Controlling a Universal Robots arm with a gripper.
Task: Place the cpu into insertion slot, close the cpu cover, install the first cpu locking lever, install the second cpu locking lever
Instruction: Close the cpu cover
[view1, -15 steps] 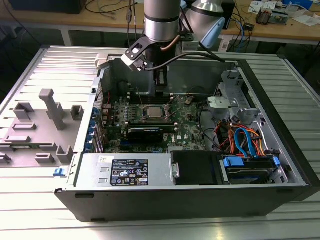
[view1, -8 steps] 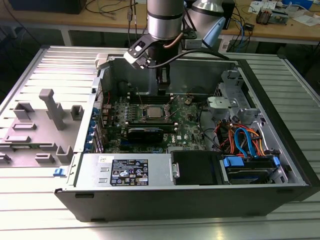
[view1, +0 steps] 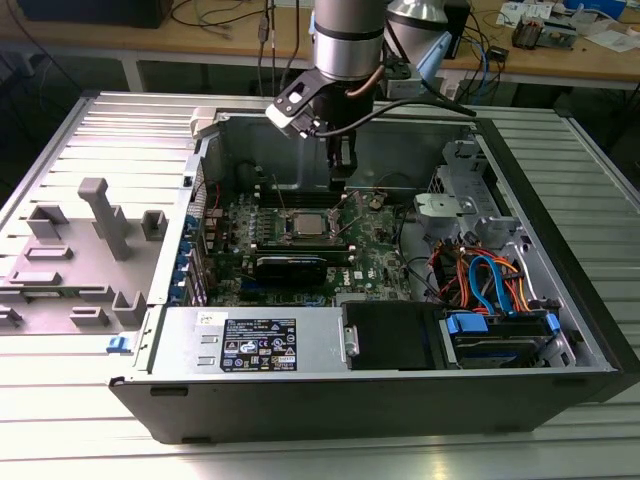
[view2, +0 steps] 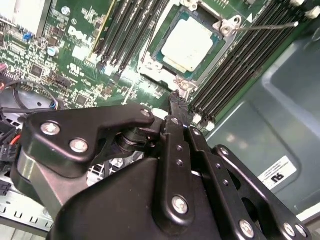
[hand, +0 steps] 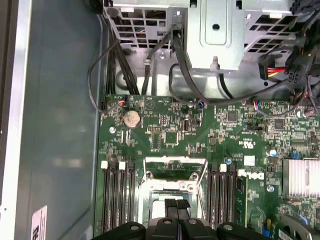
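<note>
Up close, the gripper (view2: 176, 106) had its two fingers pressed together with nothing between them. It hung above the motherboard (hand: 170, 125) and touched none of it. Just beyond the tips lay the cpu (view2: 189, 45), flat and square in the insertion slot (view2: 162, 75), so the first step looked done. At the socket's far edge in the first wrist view was a thin silver frame that I took for the cpu cover (hand: 175, 163). It seemed to stand raised rather than lie over the chip, though the angle left that uncertain. One locking lever (view2: 265, 26) stuck out free as a thin rod across the memory slots (view2: 235, 75), not latched. In my judgement the cover and both levers were left to do. Farther off, in the exterior view, the open computer case (view1: 350, 405) lay on its side on a ribbed metal table (view1: 100, 440).
</note>
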